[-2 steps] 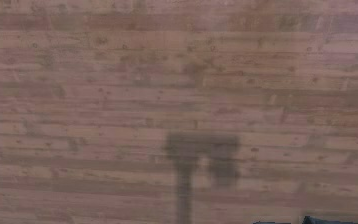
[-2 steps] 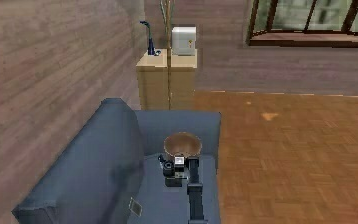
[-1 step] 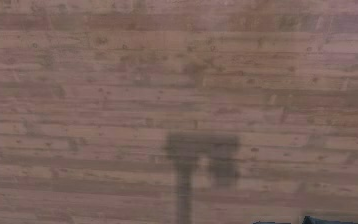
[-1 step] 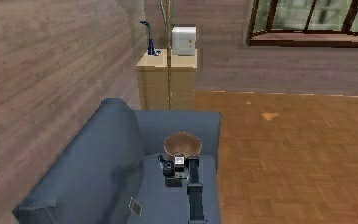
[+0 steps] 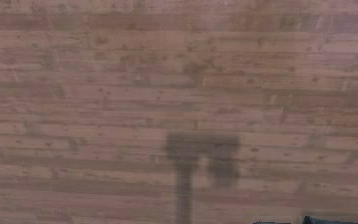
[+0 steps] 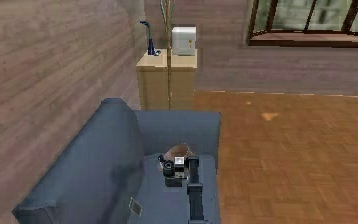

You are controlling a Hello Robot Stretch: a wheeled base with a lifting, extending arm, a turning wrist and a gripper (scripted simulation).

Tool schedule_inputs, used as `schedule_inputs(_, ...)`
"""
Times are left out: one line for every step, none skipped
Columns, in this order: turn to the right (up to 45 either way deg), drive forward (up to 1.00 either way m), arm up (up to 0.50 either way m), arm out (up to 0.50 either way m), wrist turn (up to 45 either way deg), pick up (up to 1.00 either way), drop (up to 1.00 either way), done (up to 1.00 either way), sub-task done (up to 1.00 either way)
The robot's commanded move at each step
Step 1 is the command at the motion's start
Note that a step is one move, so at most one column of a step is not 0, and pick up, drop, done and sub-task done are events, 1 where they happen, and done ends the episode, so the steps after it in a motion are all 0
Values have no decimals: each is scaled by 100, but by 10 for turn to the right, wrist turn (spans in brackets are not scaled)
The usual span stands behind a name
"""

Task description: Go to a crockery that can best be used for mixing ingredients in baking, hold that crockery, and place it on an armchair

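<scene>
— Arm (image 6: 196,200) nearest us, then: the dark bar runs lengthwise over the armchair's (image 6: 92,165) seat. What do we make of its far end?

— The gripper (image 6: 173,167) lies over the far end of the seat. A brown rounded thing (image 6: 181,150), which we take for the mixing bowl, sits on the cushion right at it. We cannot tell how the fingers stand, nor whether they hold anything.

— So the bowl looks to be on the armchair. What could spoil that?

— Two things, we judge. If the bowl is caught on the fingers, pulling the arm back could drag it along the seat and off onto the floor. If it rests tilted on the soft cushion, it may roll once it is let go.

— And beyond the armchair?

— A wooden cabinet (image 6: 167,85) stands just past the far armrest. It carries a white box (image 6: 183,38) at one corner and a dark blue thing (image 6: 147,35) at the other. A window (image 6: 312,20) lies farther off.

— Ahead of us?

— A plank wall (image 5: 177,80), seemingly close. A careless turn of the base might bump it.
</scene>
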Motion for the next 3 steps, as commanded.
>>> schedule_inputs(0, 0, 10, 0, 0, 0, 0, 0, 0)
schedule_inputs(0, 0, 0, -8, 0, 0, 0, 0, 0)
schedule_inputs(0, 0, 0, 0, 0, 0, 0, 100, 0)
